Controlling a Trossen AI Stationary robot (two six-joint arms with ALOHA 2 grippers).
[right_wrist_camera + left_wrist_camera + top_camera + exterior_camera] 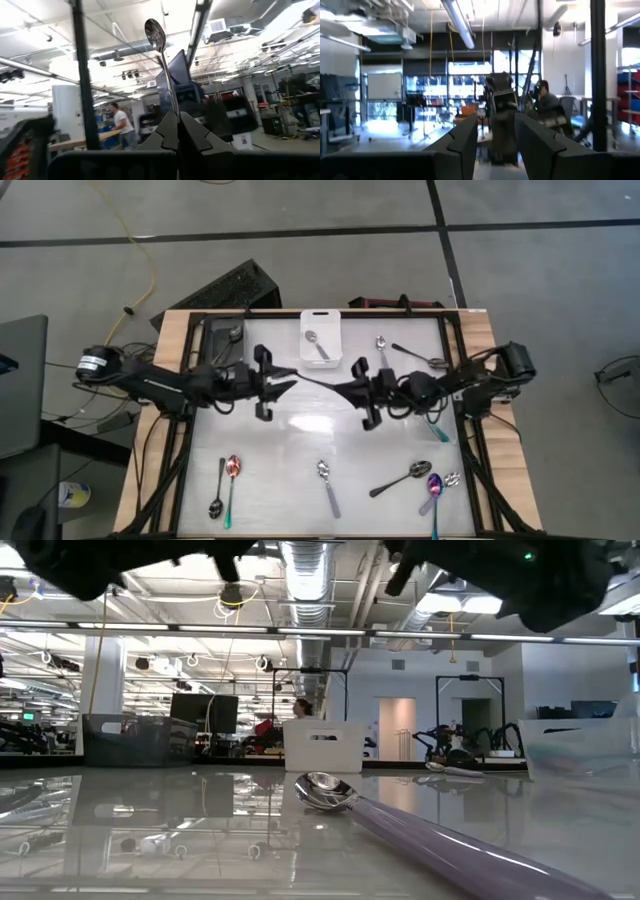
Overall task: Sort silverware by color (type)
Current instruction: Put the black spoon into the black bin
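The right end effector (177, 131) pinches a silver spoon (156, 33) mid-handover; the left end effector (495, 135), facing it, gapes empty; release comes next.

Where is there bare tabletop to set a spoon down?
Free: the middle strip below both arms, between the rainbow spoon at left and the silver spoon at centre. Crowded: the near right corner around the black spoon, and beside the white rectangular bin.

— How are the cameras set?
— One looks straight down on the surface (300, 430); one sits level on it, close behind a silver spoon (325, 790).
— And the wrists?
— Each looks past its own pincer, facing the room; both share it.
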